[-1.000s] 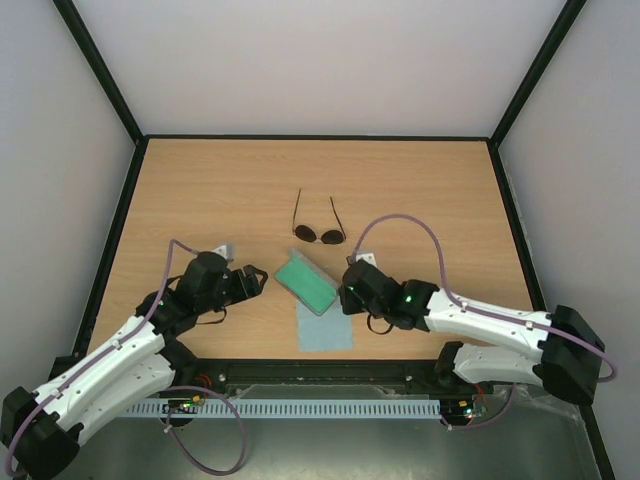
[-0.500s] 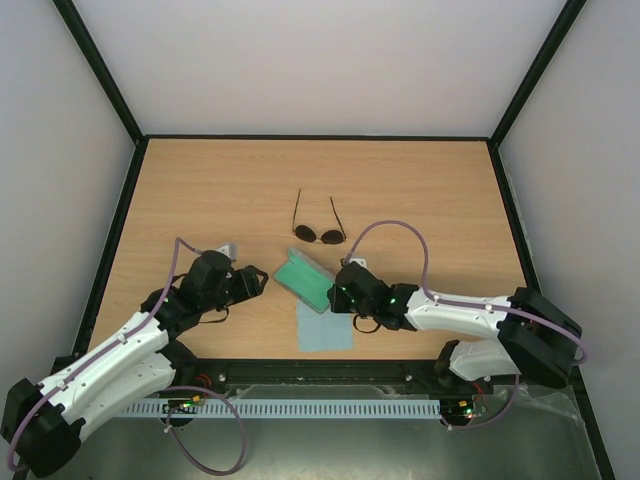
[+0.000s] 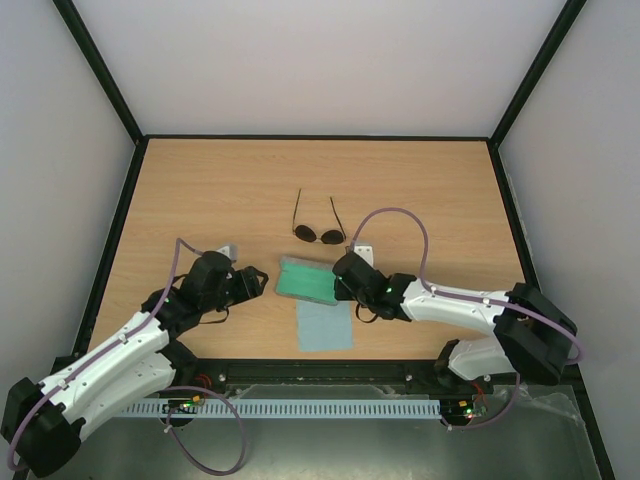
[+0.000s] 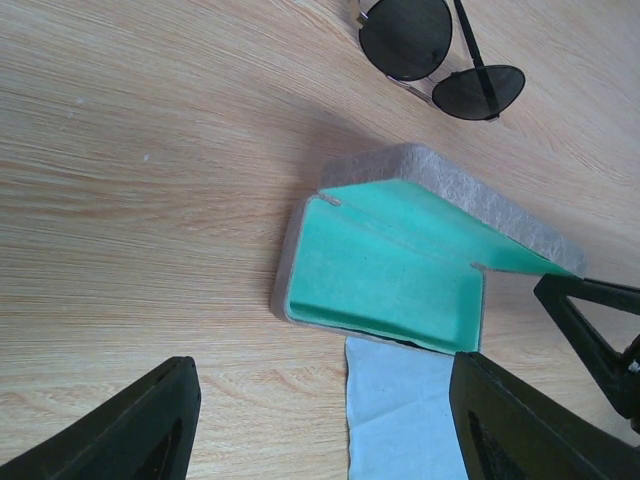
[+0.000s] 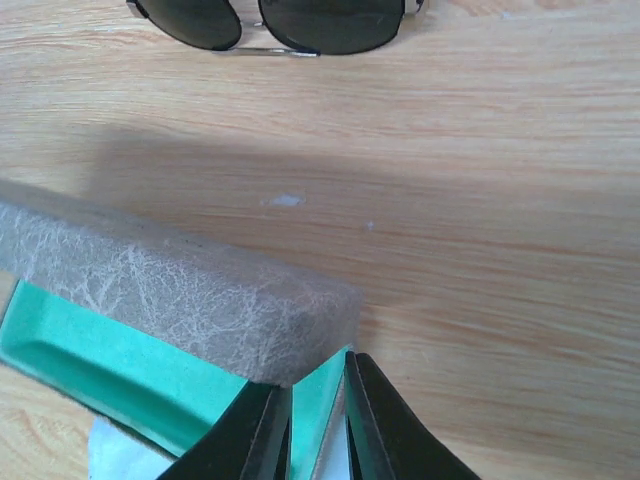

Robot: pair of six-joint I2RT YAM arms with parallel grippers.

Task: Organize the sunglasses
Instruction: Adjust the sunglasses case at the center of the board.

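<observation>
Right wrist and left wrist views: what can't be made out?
- Sunglasses, right wrist: the top edge cuts off all but the lower parts of the lenses.
- Their temples, left wrist: they run off the top edge.
- Cloth, left wrist: the bottom edge crops it; whether it runs under the case is unclear.
- Case, right wrist: the left and bottom edges crop it; the right gripper hides part of its end.

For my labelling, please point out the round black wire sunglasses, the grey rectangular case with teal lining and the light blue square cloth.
sunglasses (image 3: 305,234): top external view, a dark lens.
grey case (image 3: 305,283): top external view, teal lining.
blue cloth (image 3: 325,328): top external view, its centre.
</observation>
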